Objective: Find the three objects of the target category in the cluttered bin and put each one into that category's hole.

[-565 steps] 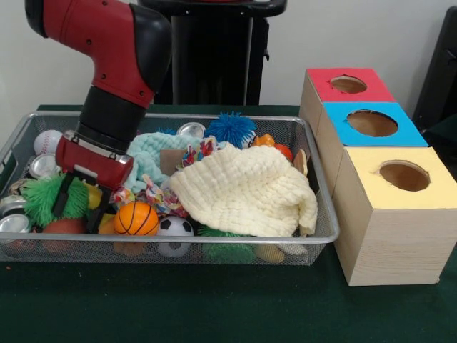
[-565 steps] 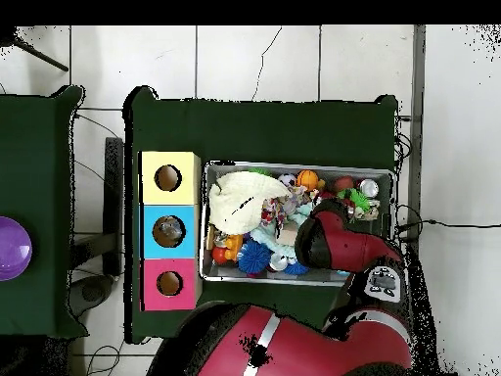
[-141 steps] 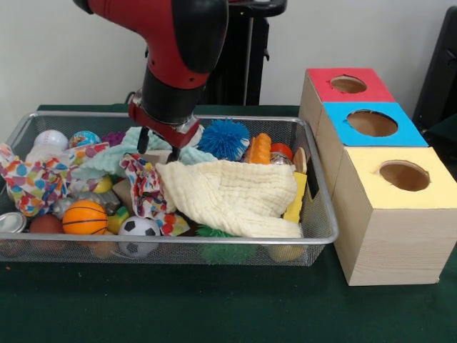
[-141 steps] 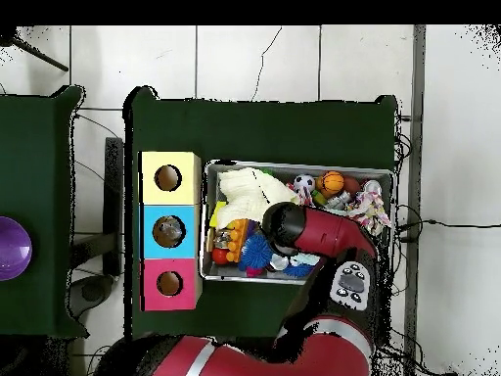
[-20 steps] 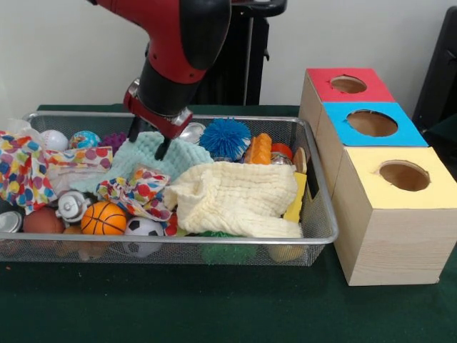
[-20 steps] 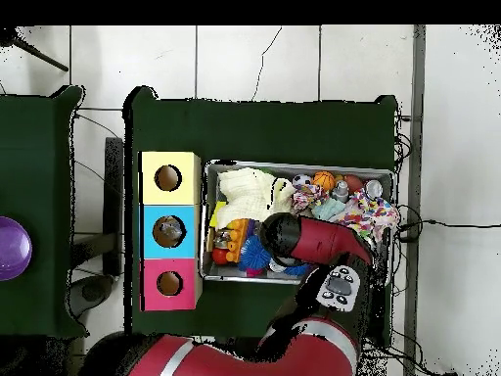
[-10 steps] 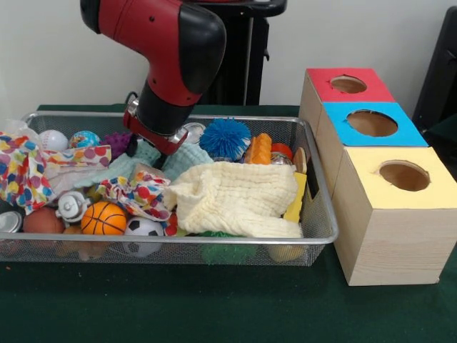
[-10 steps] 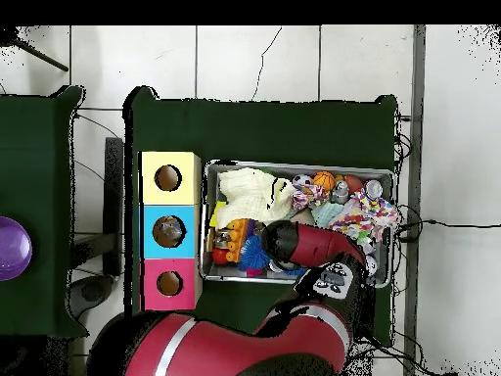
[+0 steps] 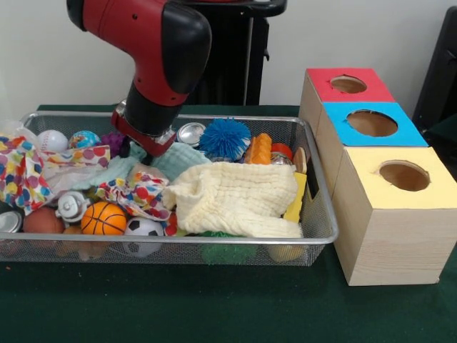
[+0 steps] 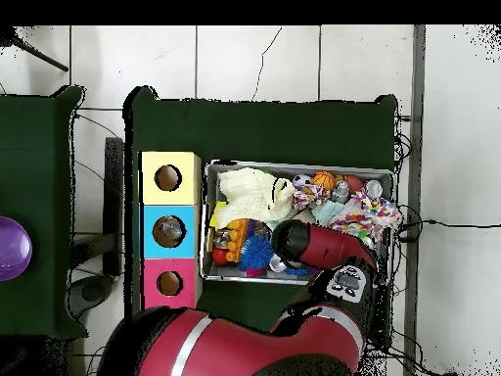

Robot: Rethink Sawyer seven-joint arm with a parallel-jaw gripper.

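The gripper [image 9: 136, 148] has dropped into the bin [image 9: 214, 251] and slid toward the purple ball [image 9: 113, 141], its tips now buried in the mint cloth [image 9: 171, 161]; whether they're apart or clamped, I cannot tell. A second ago it was already down at that cloth, so the digging goes on, nothing lifted yet. The cream cloth [image 9: 239, 196] lies beside it, toward the boxes [image 9: 389, 214]; the blue spiky ball [image 9: 225, 138] just behind. No readable writing anywhere.
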